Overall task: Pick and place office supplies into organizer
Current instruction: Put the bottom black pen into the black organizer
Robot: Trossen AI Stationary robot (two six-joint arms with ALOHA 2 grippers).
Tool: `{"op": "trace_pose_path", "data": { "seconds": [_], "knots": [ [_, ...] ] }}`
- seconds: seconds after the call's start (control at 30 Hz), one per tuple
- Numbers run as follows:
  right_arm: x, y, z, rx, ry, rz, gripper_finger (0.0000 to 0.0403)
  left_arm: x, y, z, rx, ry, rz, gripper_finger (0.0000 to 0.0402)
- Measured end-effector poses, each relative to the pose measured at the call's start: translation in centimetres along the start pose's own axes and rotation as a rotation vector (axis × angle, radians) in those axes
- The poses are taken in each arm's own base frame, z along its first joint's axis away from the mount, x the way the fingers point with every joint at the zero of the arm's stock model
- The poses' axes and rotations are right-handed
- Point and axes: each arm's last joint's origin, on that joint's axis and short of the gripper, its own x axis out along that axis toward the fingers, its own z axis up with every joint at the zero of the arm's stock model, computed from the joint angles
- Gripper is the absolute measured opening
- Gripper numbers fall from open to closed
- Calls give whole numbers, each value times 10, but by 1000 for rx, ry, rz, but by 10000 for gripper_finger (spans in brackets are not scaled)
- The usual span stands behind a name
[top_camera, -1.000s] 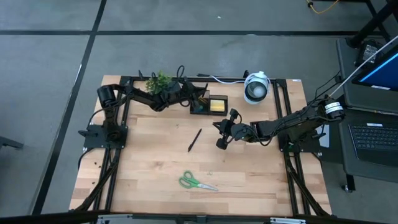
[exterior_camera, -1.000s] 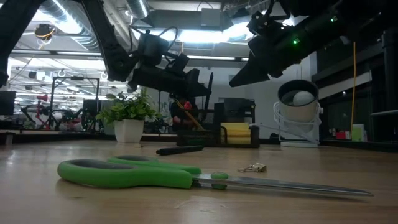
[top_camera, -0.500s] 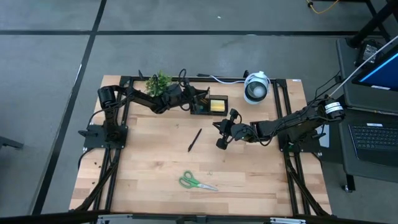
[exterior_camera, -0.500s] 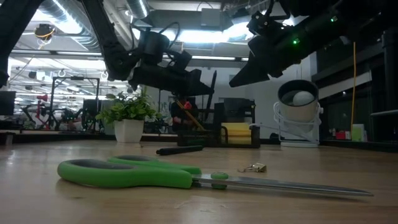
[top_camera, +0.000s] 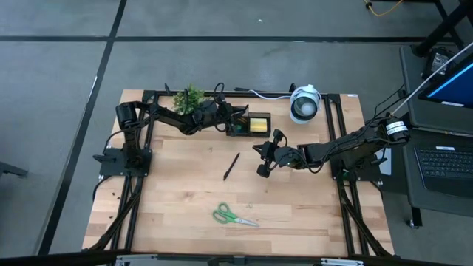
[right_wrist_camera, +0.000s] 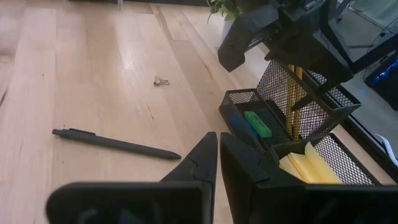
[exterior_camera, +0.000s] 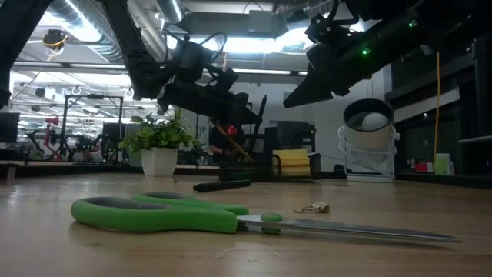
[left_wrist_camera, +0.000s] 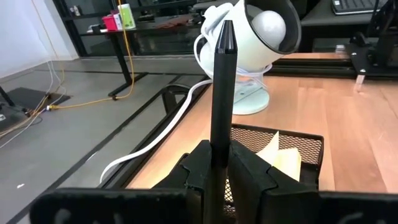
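Observation:
My left gripper (top_camera: 235, 118) is shut on a black pen (left_wrist_camera: 221, 87) and hovers over the black mesh organizer (top_camera: 247, 125) at the table's far edge. The organizer holds a yellow sticky-note pad (right_wrist_camera: 308, 168), pencils (right_wrist_camera: 295, 93) and small blue and green pieces (right_wrist_camera: 255, 123). A second black pen (top_camera: 231, 165) lies flat at mid-table. The green-handled scissors (top_camera: 234, 216) lie flat nearer the front edge. My right gripper (top_camera: 261, 170) hangs shut and empty above the table, right of the lying pen. My left gripper pinches the pen's shaft (left_wrist_camera: 217, 134) between its two fingers (left_wrist_camera: 249, 165). The fingers come nearly level from the table's left and lie across the pen. The pen stands roughly upright over the organizer, its cone-shaped end (left_wrist_camera: 225, 30) up. The fingers hide its lower end.
A small potted plant (top_camera: 190, 97) stands left of the organizer, under my left arm. A round white-and-grey device (top_camera: 304, 103) with a cord stands to the organizer's right. A small binder clip (exterior_camera: 311, 207) lies on the wood near the scissors.
My left gripper has rolled a little with the pen above the organizer, so the pen's lean has changed slightly. It has stayed in the same place.

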Motion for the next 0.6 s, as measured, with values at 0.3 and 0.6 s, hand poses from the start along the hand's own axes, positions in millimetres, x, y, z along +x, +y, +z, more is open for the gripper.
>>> {"op": "trace_pose_path", "data": {
  "seconds": [0.3,0.6],
  "knots": [
    [0,0,0,0,0,0,26,0,0,2,-66,-17,6,67],
    [0,0,0,0,0,0,26,0,0,4,-108,-36,-4,83]
  ]
}}
